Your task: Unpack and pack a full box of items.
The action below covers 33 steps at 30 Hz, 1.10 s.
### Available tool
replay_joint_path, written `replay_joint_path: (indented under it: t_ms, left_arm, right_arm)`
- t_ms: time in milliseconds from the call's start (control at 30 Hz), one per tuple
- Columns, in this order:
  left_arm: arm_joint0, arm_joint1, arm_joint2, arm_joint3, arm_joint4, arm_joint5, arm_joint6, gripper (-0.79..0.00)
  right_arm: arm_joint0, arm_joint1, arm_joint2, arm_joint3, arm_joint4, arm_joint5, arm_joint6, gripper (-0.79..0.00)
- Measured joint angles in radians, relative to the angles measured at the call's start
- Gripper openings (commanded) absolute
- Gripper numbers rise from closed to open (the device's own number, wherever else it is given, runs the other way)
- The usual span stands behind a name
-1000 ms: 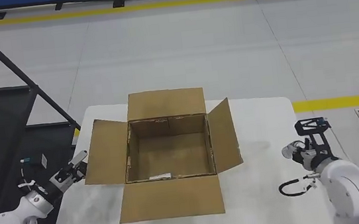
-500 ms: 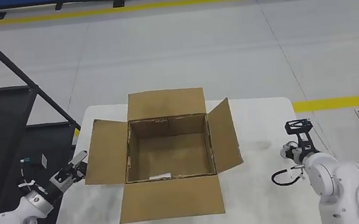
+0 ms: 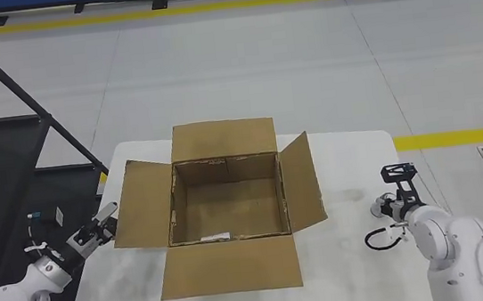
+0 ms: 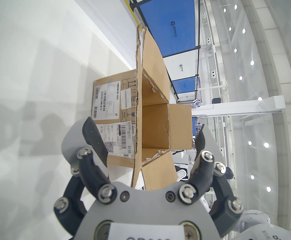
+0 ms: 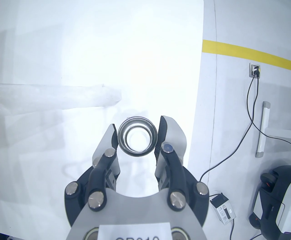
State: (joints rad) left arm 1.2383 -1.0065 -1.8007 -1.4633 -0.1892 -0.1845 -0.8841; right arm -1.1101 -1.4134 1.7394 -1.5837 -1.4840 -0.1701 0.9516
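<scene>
Box: the open cardboard box sits mid-table, with its four flaps folded out flat toward 12, 3, 6 and 9 o'clock.
Inside the box: one small pale item lies on the floor, tight against the 6 o'clock wall. It is too small to say what it is.
Table: the white table carries the box at its centre.
Left gripper: the left gripper is out at 8 o'clock from the box, just beside the edge of the 9 o'clock flap. Its fingers are spread wide with nothing between them, and it faces the box's side wall.
Labels: white shipping labels cover that side wall.
Right gripper: the right gripper is over at 4 o'clock from the box, well apart from the 3 o'clock flap and near the table's 3 o'clock edge. It points down at a slant.
Glass: a clear glass stands upright, mouth up, between the right fingers, which are opening with a pad on each side of its rim. I cannot tell whether its base touches the table.
Packet: a long translucent packet lies flat on the table near the glass, not touching it.
</scene>
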Motion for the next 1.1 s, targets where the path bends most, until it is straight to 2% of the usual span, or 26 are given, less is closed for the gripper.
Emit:
replay_joint_path:
  t_ms: [67, 267, 433, 567, 667, 767, 1000, 1100]
  left_arm:
    - [0.000, 0.000, 0.000, 0.000, 0.000, 0.000, 0.000, 0.000]
    - [0.000, 0.000, 0.000, 0.000, 0.000, 0.000, 0.000, 0.000]
    - [0.003, 0.000, -0.005, -0.009, -0.007, 0.004, 0.029, 0.000]
    - [-0.001, 0.001, -0.019, -0.018, -0.012, 0.011, 0.087, 0.000]
    - [-0.009, 0.002, -0.023, -0.020, -0.014, 0.018, 0.123, 0.000]
    - [-0.018, 0.002, -0.025, -0.021, -0.016, 0.025, 0.159, 0.000]
    - [-0.016, 0.002, -0.027, -0.030, -0.021, 0.033, 0.191, 0.000]
    - [-0.016, 0.002, -0.027, -0.029, -0.021, 0.033, 0.190, 0.000]
  right_arm:
    - [-0.004, 0.002, -0.001, -0.005, 0.005, 0.001, -0.001, 0.000]
    - [-0.042, 0.006, -0.001, -0.096, 0.024, 0.028, -0.032, 0.000]
    - [-0.098, 0.008, -0.036, -0.306, 0.041, 0.021, -0.038, 0.000]
    - [-0.076, 0.010, -0.098, -0.453, 0.045, -0.024, 0.008, 0.000]
    - [-0.019, 0.012, -0.168, -0.503, 0.051, -0.075, 0.062, 0.000]
    - [0.072, 0.011, -0.256, -0.493, 0.067, -0.119, 0.130, 0.000]
    - [0.344, -0.009, -0.474, -0.331, 0.186, -0.168, 0.226, 0.000]
    - [0.355, -0.009, -0.479, -0.325, 0.190, -0.168, 0.228, 0.000]
